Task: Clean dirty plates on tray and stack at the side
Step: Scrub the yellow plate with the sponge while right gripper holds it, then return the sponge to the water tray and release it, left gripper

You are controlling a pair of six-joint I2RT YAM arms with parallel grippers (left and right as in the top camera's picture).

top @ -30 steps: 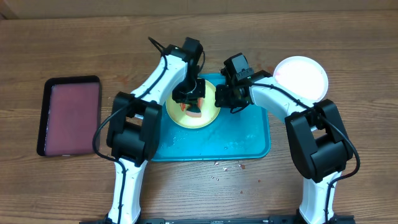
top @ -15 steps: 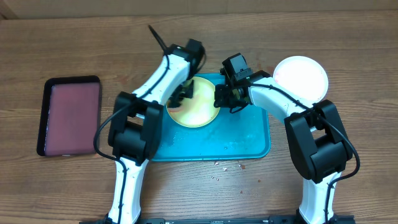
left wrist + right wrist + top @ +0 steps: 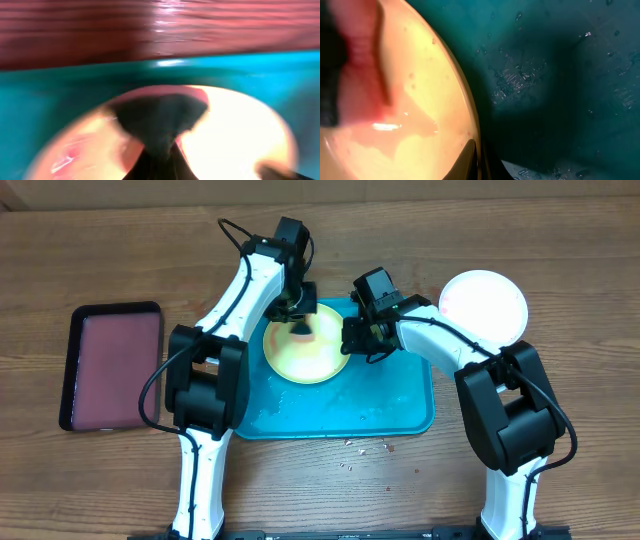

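Now the left gripper (image 3: pixel 300 330) has swept from the middle of the yellow-green plate (image 3: pixel 312 360) to its far rim. A pink smear (image 3: pixel 367 55) remains, so scrubbing seems unfinished, and its grip is too blurred to tell. The right gripper (image 3: pixel 349 340) pinches the plate's right edge, on the teal tray (image 3: pixel 390 405)

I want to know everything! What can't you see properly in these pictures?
Left wrist view: motion blur, so the dark lump on the yellow-green plate can't be identified.
Overhead: the left gripper covers whatever it holds.
Right wrist view: the bottom edge cuts off the right gripper; grip unclear.
Overhead: specks below the tray are too small.
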